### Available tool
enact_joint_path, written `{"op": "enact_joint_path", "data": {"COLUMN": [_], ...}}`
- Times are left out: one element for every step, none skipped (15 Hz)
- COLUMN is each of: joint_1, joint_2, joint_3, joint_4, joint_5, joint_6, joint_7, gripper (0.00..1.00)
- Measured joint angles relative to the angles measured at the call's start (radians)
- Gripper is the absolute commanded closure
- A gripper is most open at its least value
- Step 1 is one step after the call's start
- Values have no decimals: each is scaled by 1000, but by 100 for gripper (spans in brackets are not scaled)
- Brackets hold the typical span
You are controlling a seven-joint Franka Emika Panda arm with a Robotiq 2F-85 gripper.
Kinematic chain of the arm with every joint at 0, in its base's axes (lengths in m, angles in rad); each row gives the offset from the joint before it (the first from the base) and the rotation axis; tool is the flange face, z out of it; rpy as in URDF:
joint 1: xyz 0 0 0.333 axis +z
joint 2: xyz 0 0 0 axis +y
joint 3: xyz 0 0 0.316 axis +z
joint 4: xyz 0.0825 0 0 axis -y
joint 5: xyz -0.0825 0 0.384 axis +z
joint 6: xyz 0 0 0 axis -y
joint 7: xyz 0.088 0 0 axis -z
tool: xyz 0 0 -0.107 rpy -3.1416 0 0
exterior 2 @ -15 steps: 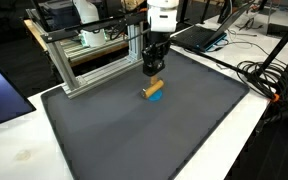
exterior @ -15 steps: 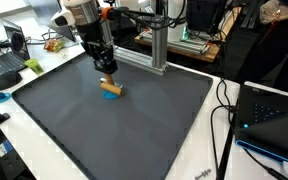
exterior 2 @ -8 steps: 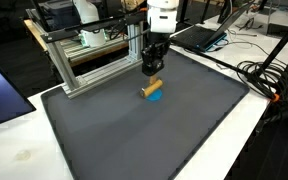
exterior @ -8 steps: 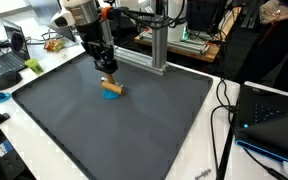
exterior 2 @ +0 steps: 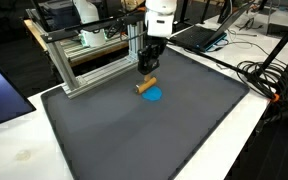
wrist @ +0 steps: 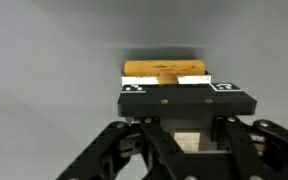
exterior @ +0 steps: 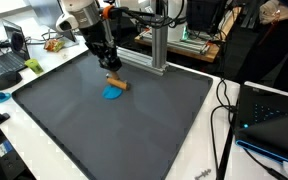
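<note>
The arm is reaching straight down over the bench, wrist vertical. The hand is clamping a wooden roller (held level, crosswise between the fingers). The roller is at the edge of a blue piece, on the side by the metal frame.
</note>
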Motion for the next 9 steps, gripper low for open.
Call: {"op": "enact_joint_path", "data": {"joint_1": [0,0,0,1,3,5,9,14,18], "joint_2": [0,0,-1,-3,-8,-16,-26,-39,-54], "joint_3": [0,0,0,0,0,0,0,0,0], "joint_4": [0,0,0,-3,-10,-21,-37,-55,-72], "joint_5": [0,-1,-2,-5,-9,-17,-30,-44,-58], "joint_6": [-3,-6,-7,-7,-7,-6,-4,0,3], "joint_7": [0,0,0,0,2,5,13,23,31], "gripper": [78,78,78,78,78,78,78,78,78]}}
